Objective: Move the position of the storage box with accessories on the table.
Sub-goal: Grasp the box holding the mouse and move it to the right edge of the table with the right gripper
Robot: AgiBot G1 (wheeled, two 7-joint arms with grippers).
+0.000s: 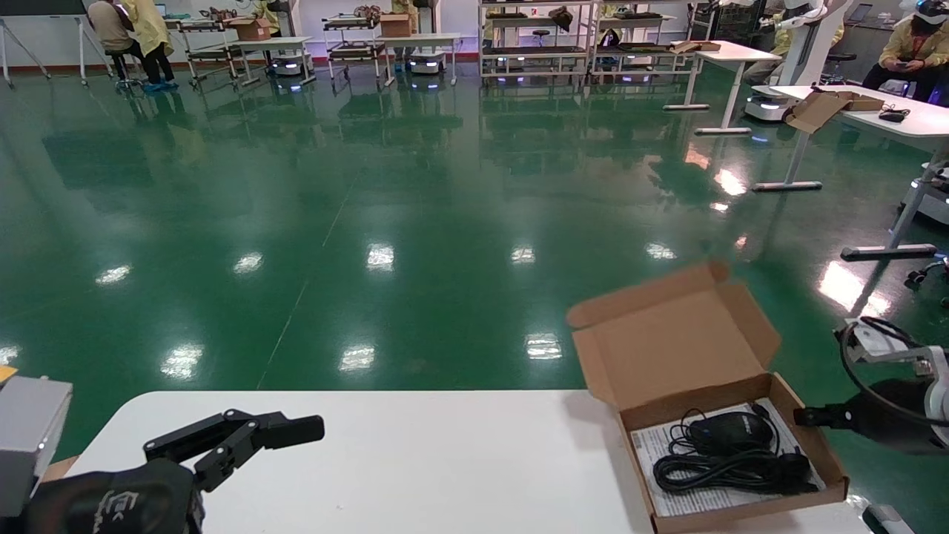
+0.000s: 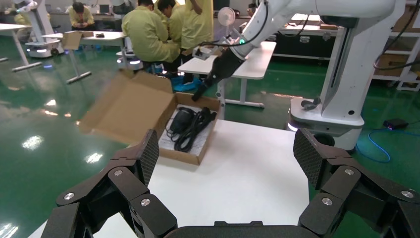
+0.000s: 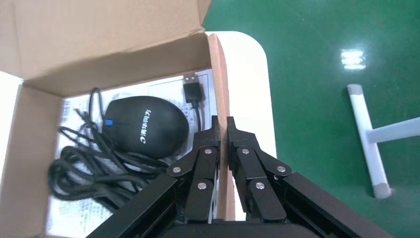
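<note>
The right gripper (image 3: 222, 130) was clamped on the right wall of the open storage box (image 1: 819, 437) at the desk's (image 1: 445, 460) right edge, mouse (image 1: 730, 432) and paper sheet (image 1: 652, 445) inside. Bare desk stretched leftward to the left gripper (image 1: 285, 430), which hovered spread wide, holding nothing.

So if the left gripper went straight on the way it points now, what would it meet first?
Probably nothing soon: the left gripper, open, points over bare table; the storage box lies farther on, slightly aside, though depth is unclear.
</note>
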